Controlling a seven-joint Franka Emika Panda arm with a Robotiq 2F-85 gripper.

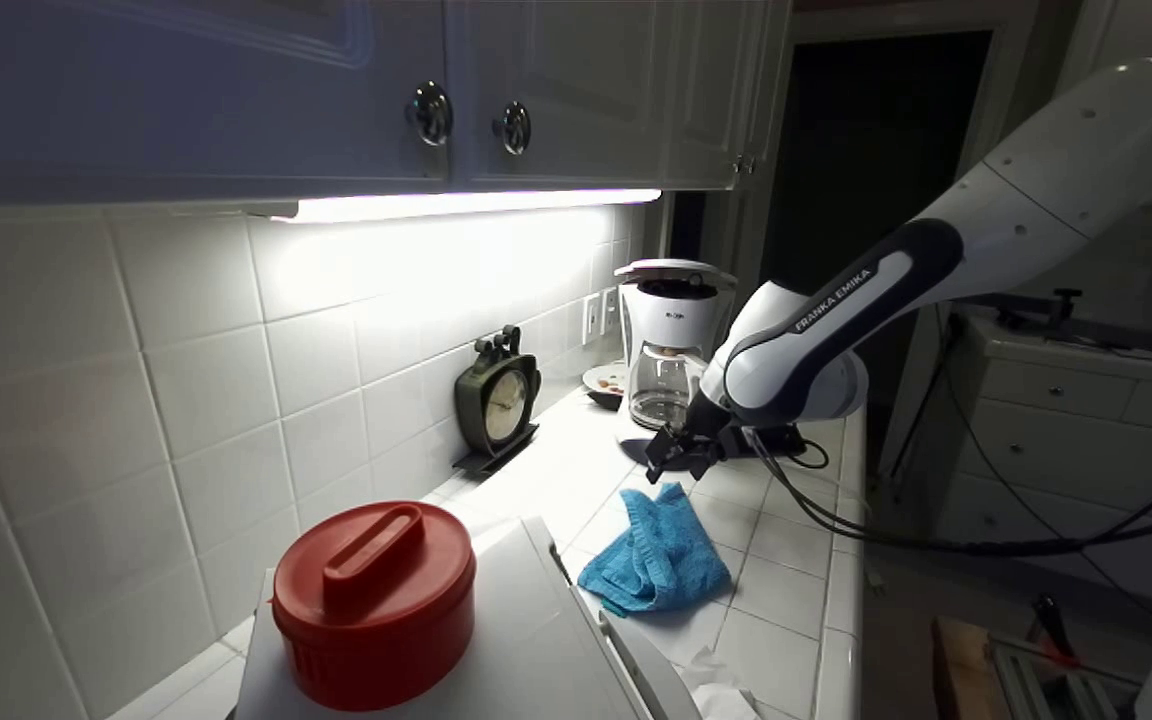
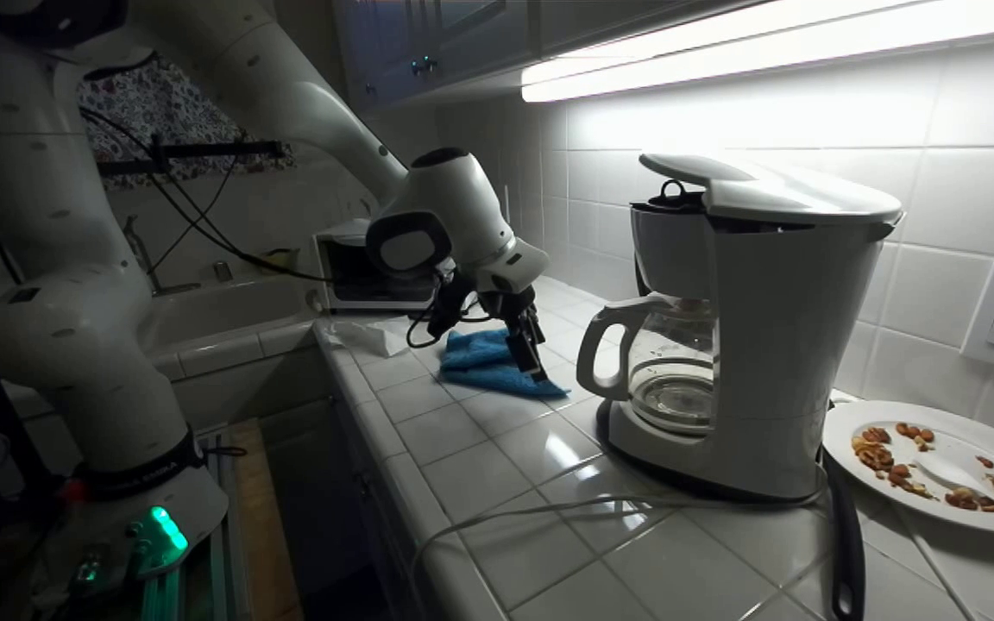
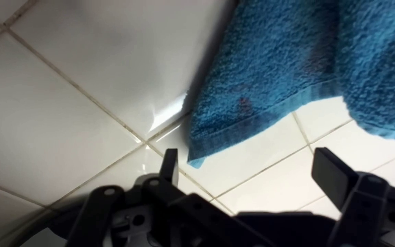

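A blue towel (image 1: 658, 560) lies loosely folded on the white tiled counter (image 1: 786, 600). It also shows in an exterior view (image 2: 488, 369) and at the upper right of the wrist view (image 3: 279, 65). My gripper (image 1: 676, 470) points down above the counter, on the coffee maker side of the towel. In the wrist view the gripper's (image 3: 245, 161) fingers are wide apart with nothing between them but a view of tiles. A towel corner lies just beyond the left finger, and I see no contact. In an exterior view the gripper (image 2: 531, 358) partly covers the towel.
A white coffee maker (image 2: 773, 345) with a glass carafe (image 2: 674, 371) stands near the gripper. Behind it is a plate (image 2: 954, 431) with snacks and a spoon. A clock (image 1: 501, 400) stands by the wall. A red lidded container (image 1: 376, 600) sits on a white appliance (image 1: 516, 640).
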